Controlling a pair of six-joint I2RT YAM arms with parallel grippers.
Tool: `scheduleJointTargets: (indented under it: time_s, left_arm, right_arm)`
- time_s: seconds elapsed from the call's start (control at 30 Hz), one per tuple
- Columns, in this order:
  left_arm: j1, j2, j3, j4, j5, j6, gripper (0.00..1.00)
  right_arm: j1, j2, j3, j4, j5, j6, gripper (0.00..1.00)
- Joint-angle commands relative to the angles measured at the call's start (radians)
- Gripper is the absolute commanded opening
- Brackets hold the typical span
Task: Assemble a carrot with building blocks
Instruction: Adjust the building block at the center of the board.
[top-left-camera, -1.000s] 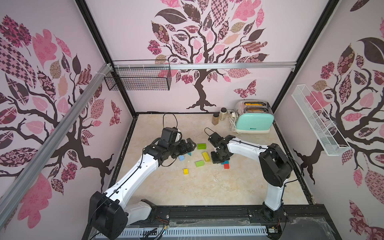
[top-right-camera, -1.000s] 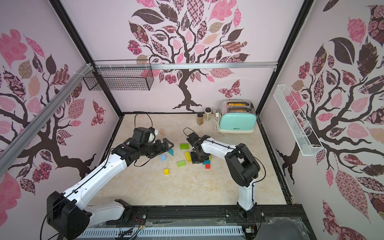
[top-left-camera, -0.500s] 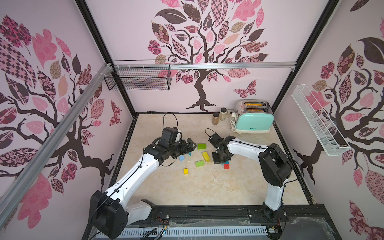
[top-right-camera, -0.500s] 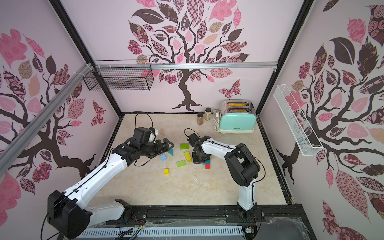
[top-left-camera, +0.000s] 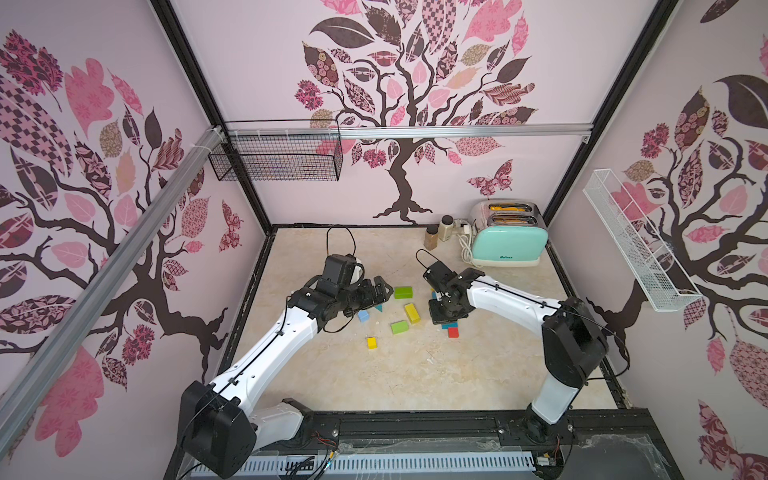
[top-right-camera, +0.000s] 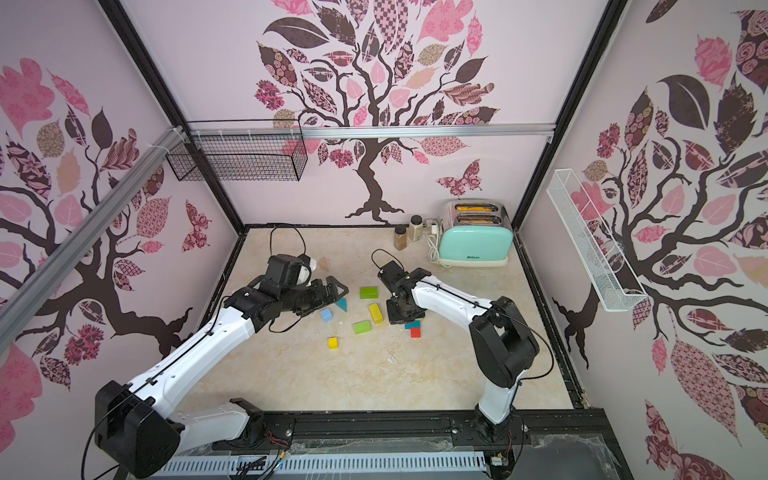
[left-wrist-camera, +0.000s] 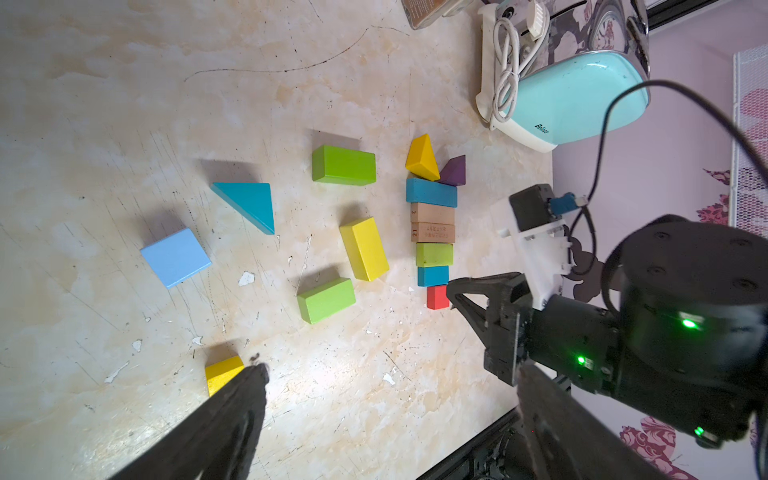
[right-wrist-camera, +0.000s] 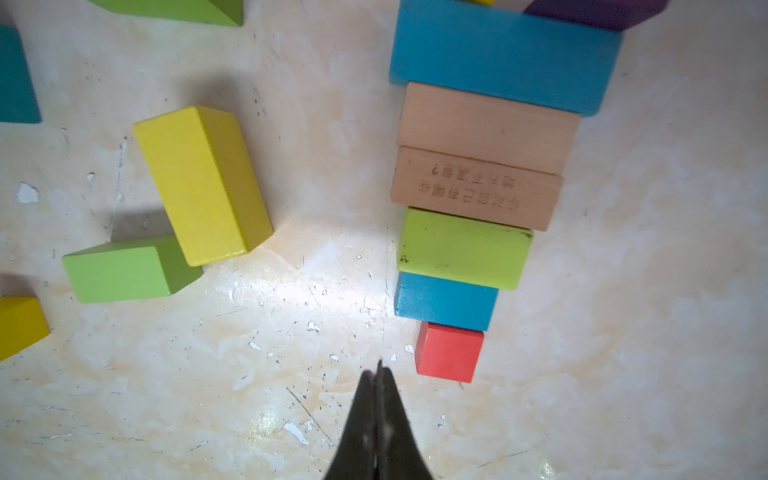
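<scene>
**Two-arm counter scene with a partly built block carrot.** The right claw (right-wrist-camera: 378, 374) has its jaws pressed together on nothing and points down at the counter (top-left-camera: 415, 374). Its tips are just beside the red cube (right-wrist-camera: 449, 352), and a strip of bare counter shows between them in the right wrist view. From that cube a column of touching blocks runs away from the claw, widening as it goes: small blue block (right-wrist-camera: 445, 301), lime block (right-wrist-camera: 463, 248), engraved tan bar (right-wrist-camera: 476, 189), plain tan bar (right-wrist-camera: 488, 126), long blue bar (right-wrist-camera: 505, 58). Past the long blue bar, a yellow wedge (left-wrist-camera: 422, 158) and a purple wedge (left-wrist-camera: 455, 172) cap the column. In both top views the right claw and its wrist cover most of the column; only the red cube and a bit of blue show.

The left claw (left-wrist-camera: 390, 370) stands wide and empty, raised over the loose blocks. A yellow cube (left-wrist-camera: 222, 370) lies just beside one finger (left-wrist-camera: 232, 415). Ahead of this claw lie a light blue block (left-wrist-camera: 175, 257) and a teal wedge (left-wrist-camera: 249, 203). Between these and the column stand a yellow bar (left-wrist-camera: 365, 248), a far green bar (left-wrist-camera: 344, 165) and a near green bar (left-wrist-camera: 326, 300), all apart from the column.

Well beyond both claws, at the back wall, stand a mint toaster (top-left-camera: 509, 245), its coiled white cord (left-wrist-camera: 509, 79) and two brown-lidded jars (top-left-camera: 446, 226). A black wire basket (top-left-camera: 274, 156) and a white wire rack (top-left-camera: 636, 245) hang on the walls.
</scene>
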Motion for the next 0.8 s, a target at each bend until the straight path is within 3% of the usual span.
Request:
scheduleJointTargets:
  time_s: [0.0,0.23,0.77]
  left_arm:
    - [0.005,-0.010,-0.008,0.013,0.000,0.005,0.98]
    - [0.004,0.001,-0.003,0.016,0.011,0.008,0.98]
    - [0.005,0.013,0.000,0.012,0.016,0.011,0.98]
  right_arm:
    - [-0.031,-0.043,-0.058,-0.054,0.040,0.028,0.06]
    - [-0.098,-0.064,-0.135,-0.025,0.033,0.045,0.06]
    - [-0.120,0.014,-0.201,0.096,-0.015,0.059,0.07]
